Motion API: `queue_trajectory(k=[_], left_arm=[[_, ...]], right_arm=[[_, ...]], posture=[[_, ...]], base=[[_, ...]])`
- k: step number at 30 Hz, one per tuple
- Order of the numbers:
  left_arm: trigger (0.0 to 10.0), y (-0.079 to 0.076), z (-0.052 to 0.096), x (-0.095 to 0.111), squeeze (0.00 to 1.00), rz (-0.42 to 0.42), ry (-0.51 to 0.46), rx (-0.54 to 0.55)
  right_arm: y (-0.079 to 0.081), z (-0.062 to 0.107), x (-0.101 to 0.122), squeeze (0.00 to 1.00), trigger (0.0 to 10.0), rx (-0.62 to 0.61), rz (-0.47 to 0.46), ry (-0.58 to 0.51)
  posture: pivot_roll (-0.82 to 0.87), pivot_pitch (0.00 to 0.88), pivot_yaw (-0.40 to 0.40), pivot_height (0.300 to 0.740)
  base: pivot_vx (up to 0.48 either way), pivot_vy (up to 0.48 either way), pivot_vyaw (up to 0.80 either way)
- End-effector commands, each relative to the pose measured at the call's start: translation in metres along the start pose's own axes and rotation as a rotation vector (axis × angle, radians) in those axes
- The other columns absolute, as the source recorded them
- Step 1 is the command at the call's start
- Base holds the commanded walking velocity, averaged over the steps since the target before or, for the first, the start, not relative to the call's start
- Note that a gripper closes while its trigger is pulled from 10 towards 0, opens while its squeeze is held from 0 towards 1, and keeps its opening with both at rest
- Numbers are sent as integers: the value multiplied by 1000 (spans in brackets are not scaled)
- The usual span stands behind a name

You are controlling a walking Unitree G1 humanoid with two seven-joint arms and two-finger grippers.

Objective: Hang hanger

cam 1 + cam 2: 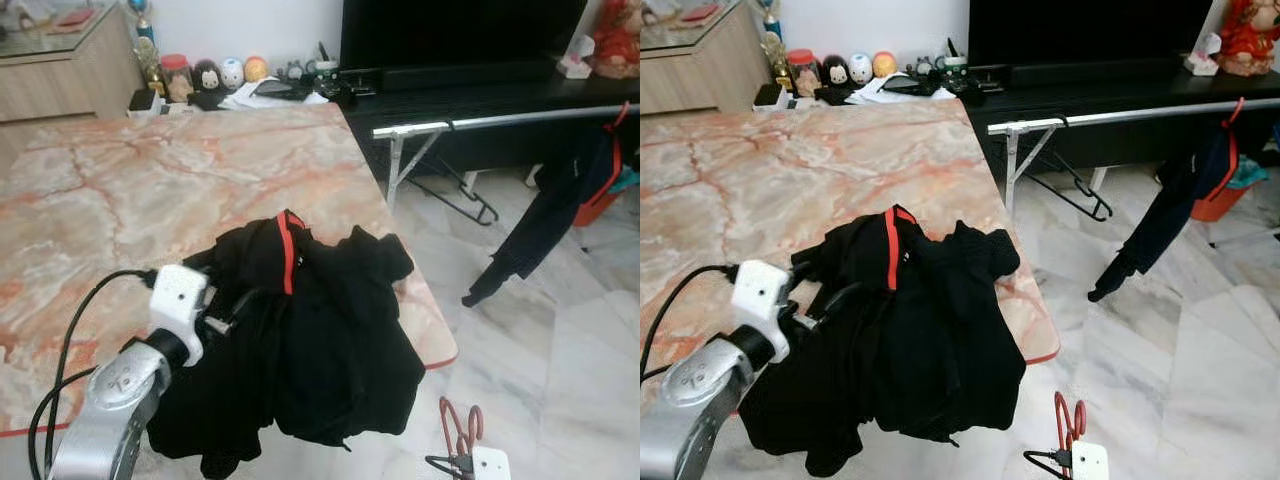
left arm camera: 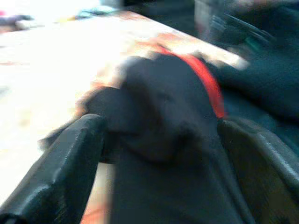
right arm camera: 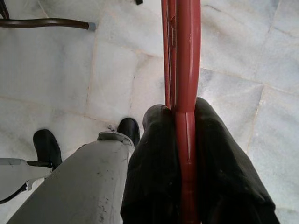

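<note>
A: Where is the red hanger (image 3: pixel 187 70)?
B: At five o'clock, low, clamped between the right end effector's (image 3: pixel 180 116) fingers.
A: And the left end effector (image 2: pixel 159 140)?
B: Wide around the black garment (image 1: pixel 320 330) on the counter (image 1: pixel 150 190); contact seems likely, blurred.

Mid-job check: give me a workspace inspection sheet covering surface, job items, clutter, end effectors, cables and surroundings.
Surface: marble table, mostly bare.
Job's things: black garment with red trim heaped at the table's near corner; red hanger; clothes rail carrying a dark garment and a black hanger.
Clutter: figurines and papers at the table's far edge.
End effectors: left end effector open around the black garment; right end effector shut on the red hanger, low over the floor.
Cables: black cable along the left arm.
Surroundings: TV, marble floor.
</note>
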State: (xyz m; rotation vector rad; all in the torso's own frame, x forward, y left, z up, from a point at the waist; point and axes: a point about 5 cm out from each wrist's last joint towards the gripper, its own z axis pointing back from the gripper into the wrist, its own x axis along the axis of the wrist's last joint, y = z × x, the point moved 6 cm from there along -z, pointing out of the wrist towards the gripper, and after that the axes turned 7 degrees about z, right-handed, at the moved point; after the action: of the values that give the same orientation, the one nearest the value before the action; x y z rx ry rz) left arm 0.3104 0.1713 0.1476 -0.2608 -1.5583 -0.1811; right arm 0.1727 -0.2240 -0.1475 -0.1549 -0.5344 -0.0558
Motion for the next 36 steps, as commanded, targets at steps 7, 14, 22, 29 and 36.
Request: queue_trajectory(k=[7,14,22,29,36], left_arm=[[10000,35,5,-6,0,60,-57,250],[10000,41,3,-7,0,46,-73,313],[10000,39,2,-5,0,39,-99,325],[10000,38,-3,-1,0,26,-119,319],[10000,39,-5,2,0,14,-126,310]], right_arm=[[-3,0,3,0,10000,-9,-12,-7],[-3,0,2,0,10000,-11,-15,-7],[-4,0,2,0,10000,-13,-17,-6],[-4,0,0,0,10000,-14,-16,-5],[0,1,-2,0,10000,-10,-23,-1]], posture=[[-2,0,-30,740],[-11,0,-31,740],[-20,0,-34,740],[-38,0,-13,740],[-37,0,2,740]], base=[[0,0,0],[0,0,0],[0,-298,0],[0,-308,0],[0,-320,0]])
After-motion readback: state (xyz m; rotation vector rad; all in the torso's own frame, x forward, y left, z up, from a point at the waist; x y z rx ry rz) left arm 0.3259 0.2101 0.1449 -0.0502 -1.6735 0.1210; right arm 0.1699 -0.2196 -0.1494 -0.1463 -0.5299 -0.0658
